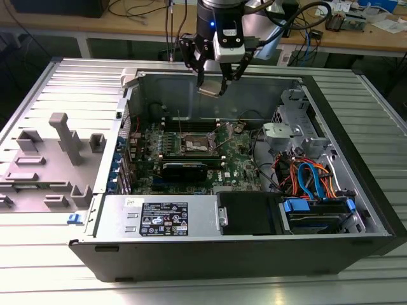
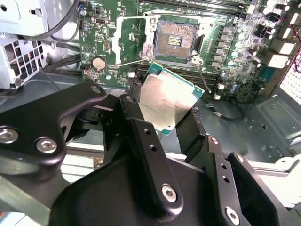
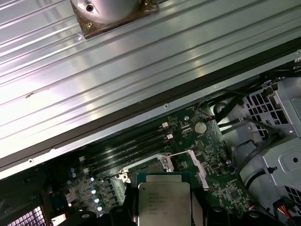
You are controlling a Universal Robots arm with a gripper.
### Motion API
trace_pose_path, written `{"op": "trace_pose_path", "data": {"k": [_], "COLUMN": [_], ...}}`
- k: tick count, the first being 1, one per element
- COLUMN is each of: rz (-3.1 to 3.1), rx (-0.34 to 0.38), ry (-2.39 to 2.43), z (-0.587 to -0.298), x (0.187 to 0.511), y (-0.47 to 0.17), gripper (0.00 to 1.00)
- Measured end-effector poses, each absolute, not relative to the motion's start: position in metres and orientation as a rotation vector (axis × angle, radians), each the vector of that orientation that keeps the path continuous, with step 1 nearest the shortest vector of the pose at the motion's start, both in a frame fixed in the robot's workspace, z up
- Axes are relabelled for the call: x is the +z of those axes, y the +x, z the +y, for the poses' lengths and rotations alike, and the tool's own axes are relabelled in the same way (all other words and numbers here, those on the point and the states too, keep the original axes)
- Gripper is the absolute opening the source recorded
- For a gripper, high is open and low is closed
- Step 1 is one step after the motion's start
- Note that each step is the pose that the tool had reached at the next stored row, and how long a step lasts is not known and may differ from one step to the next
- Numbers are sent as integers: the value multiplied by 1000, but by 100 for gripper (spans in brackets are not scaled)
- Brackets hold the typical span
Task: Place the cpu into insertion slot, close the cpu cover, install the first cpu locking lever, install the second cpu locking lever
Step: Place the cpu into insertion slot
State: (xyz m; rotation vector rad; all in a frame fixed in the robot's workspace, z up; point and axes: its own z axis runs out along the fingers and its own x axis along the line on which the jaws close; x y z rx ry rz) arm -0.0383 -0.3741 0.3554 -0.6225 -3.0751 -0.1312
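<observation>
Two black fingers (image 2: 141,132) of the gripper (image 2: 165,106) are closed partway on the cpu (image 2: 171,94), one on each of two opposite edges, so the jaws stand as wide apart as the chip. Its silvery top faces the second wrist view, tilted, with a green rim showing along two sides. In the exterior view the gripper (image 1: 211,86) hangs with the cpu (image 1: 210,91) in front of the back wall of the open computer case (image 1: 356,159), well apart from the motherboard (image 1: 238,162) below.

One cpu is in the grip. One insertion slot (image 2: 176,40) lies bare on the board, its dark centre uncovered, and the chip has not reached it. One cpu cover (image 2: 149,40) is thrown back beside the slot, with green board showing through its window. One round coin cell (image 2: 99,63) sits on the board near the cover. In the first wrist view the cpu (image 3: 163,202) is above the board, with the coin cell (image 3: 201,126) off to one side.
</observation>
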Motion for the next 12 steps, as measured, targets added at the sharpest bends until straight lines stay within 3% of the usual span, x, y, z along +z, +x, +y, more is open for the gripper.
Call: {"op": "trace_pose_path", "data": {"k": [12], "rz": [-3046], "rx": [-128], "ry": [-771], "z": [-379], "x": [352], "y": [-38], "gripper": [54]}}
